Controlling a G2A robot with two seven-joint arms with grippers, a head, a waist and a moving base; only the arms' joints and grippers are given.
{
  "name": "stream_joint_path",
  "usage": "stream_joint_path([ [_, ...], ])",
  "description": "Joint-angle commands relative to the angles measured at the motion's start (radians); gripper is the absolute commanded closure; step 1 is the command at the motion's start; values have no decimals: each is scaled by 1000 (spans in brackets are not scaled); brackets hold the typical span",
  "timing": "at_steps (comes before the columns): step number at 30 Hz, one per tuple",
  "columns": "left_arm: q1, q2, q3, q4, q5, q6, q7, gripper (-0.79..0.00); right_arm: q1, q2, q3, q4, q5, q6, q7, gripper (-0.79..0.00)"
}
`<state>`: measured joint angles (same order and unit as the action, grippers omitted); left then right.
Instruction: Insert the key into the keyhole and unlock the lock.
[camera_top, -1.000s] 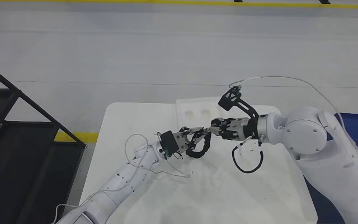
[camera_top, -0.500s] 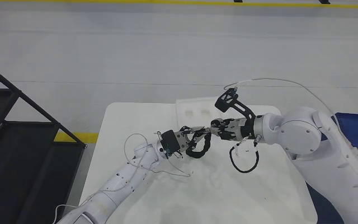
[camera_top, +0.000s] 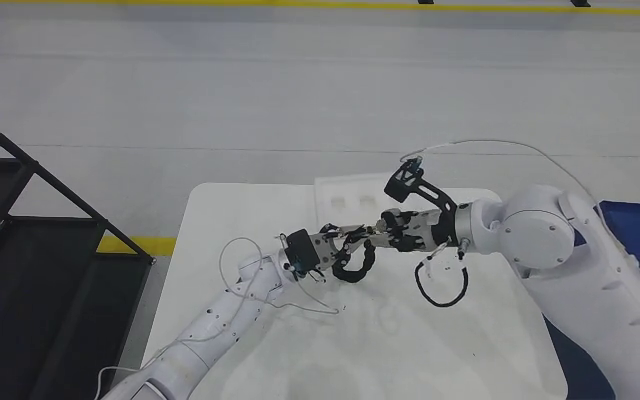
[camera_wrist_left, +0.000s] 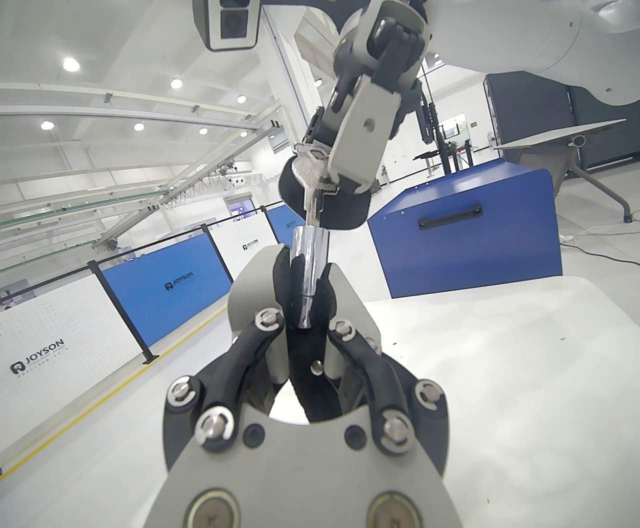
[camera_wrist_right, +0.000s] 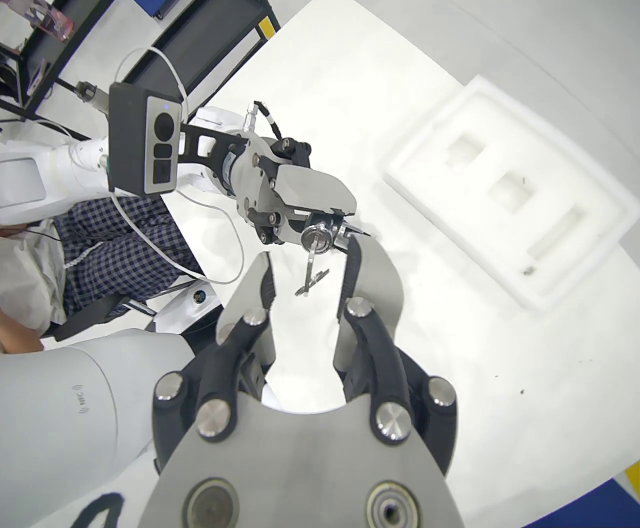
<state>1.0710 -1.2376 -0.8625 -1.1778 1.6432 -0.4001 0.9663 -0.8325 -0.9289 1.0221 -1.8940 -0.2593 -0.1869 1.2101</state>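
Steel key (camera_wrist_right: 312, 271) in lock (camera_wrist_right: 318, 237), between right jaws

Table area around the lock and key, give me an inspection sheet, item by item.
Surface: white table, a few dark specks.
Job's things: key sits in the keyhole of the lock, held off the table.
Clutter: foam tray with cut-outs.
Grippers: left gripper shut on the lock; right gripper open, fingers either side of the key.
Cables: white cable loops by the left arm; black loop hangs at the right arm.
Surroundings: black rack beside the table; yellow floor tape.
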Motion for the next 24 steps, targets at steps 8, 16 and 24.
stream_joint_path([
  [8,-3,17,-34,-46,-76,-243,-106,0,-7,15,48,18,-53,-324,-55,-785],
  [16,14,33,-74,-106,-186,-427,-289,0,-16,30,55,26,-32,-491,-68,-785],
  [24,29,37,-96,-142,-283,-445,-450,0,-16,34,52,27,-25,-495,-72,-785],
])
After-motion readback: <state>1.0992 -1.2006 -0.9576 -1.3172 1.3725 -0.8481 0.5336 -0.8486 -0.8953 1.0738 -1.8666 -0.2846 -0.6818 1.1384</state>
